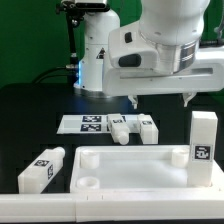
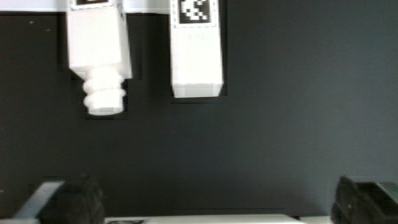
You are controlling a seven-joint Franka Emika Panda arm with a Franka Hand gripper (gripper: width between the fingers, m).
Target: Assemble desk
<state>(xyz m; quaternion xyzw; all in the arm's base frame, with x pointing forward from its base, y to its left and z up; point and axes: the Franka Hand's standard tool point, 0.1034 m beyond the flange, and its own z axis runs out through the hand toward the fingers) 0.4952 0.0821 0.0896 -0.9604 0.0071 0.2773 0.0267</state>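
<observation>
The white desk tabletop [image 1: 135,160] lies flat at the front with round sockets at its corners; a sliver of its edge shows in the wrist view [image 2: 196,219]. Two legs [image 1: 120,128] [image 1: 148,127] lie side by side behind it, also in the wrist view [image 2: 100,60] [image 2: 196,50]. A third leg [image 1: 42,168] lies at the exterior view's left. A fourth leg [image 1: 203,140] stands upright at the right. My gripper [image 1: 160,99] [image 2: 214,205] hangs open and empty above the table, over the gap between the two lying legs and the tabletop.
The marker board [image 1: 82,122] lies flat on the black table beside the two lying legs. A white bar [image 1: 40,208] runs along the front edge. The white robot base [image 1: 95,50] stands at the back.
</observation>
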